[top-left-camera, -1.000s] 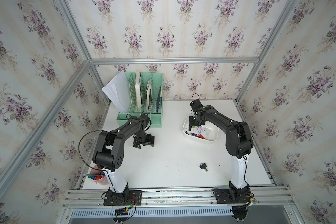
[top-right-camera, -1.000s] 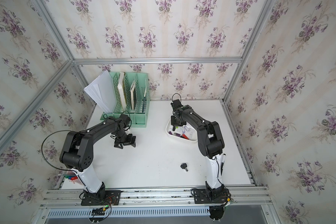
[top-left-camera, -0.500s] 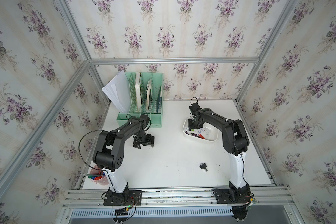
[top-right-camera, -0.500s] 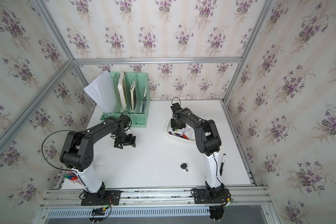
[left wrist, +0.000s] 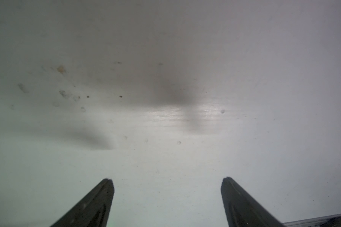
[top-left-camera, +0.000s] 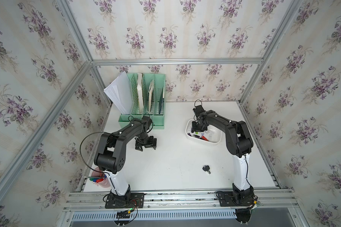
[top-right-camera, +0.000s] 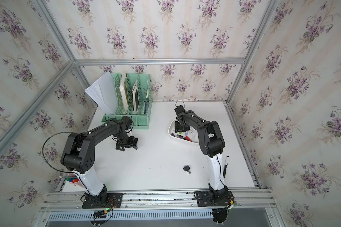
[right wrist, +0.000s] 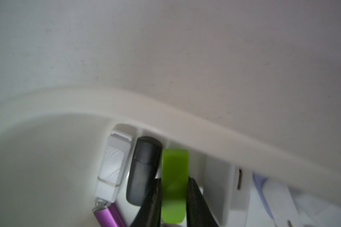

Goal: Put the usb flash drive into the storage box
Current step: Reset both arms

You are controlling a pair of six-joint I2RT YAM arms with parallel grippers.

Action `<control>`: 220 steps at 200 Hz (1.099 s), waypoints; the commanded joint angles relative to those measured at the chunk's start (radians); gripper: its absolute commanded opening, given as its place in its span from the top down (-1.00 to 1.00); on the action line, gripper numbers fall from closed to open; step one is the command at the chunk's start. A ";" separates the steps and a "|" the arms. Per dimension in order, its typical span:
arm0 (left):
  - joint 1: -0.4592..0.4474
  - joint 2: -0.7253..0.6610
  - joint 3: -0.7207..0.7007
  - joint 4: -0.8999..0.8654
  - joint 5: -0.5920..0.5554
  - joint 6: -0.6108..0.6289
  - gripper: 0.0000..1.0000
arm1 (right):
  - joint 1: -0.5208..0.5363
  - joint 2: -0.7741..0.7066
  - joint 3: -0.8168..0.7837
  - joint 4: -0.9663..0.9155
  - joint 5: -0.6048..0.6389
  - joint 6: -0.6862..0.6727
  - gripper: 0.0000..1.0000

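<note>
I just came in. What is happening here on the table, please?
The right gripper is down inside the white storage box, with its fingers closed on either side of a green usb flash drive. The drive sits low in the box beside a white drive, a black drive and a purple drive, so a release looks near. The left gripper hovers open over the table and holds nothing.

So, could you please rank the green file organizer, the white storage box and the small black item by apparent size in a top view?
1. green file organizer
2. white storage box
3. small black item
The differences are plain; camera distance hardly matters.
</note>
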 commanded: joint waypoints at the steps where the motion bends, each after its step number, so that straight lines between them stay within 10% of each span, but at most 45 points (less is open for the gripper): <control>1: 0.000 -0.004 0.001 -0.015 -0.010 0.010 -0.80 | 0.002 -0.017 0.003 -0.003 0.015 -0.007 0.41; 132: 0.065 -0.280 -0.008 -0.004 -0.051 0.055 -0.98 | 0.000 -0.475 -0.203 0.000 0.072 0.004 -0.62; 158: 0.094 -0.457 -0.099 0.198 -0.201 0.089 -0.98 | -0.005 -0.652 -0.353 0.077 0.184 0.009 -0.99; 220: 0.111 -0.775 -0.564 0.814 -0.493 0.249 -0.98 | -0.023 -1.037 -0.899 0.578 0.556 -0.010 -1.00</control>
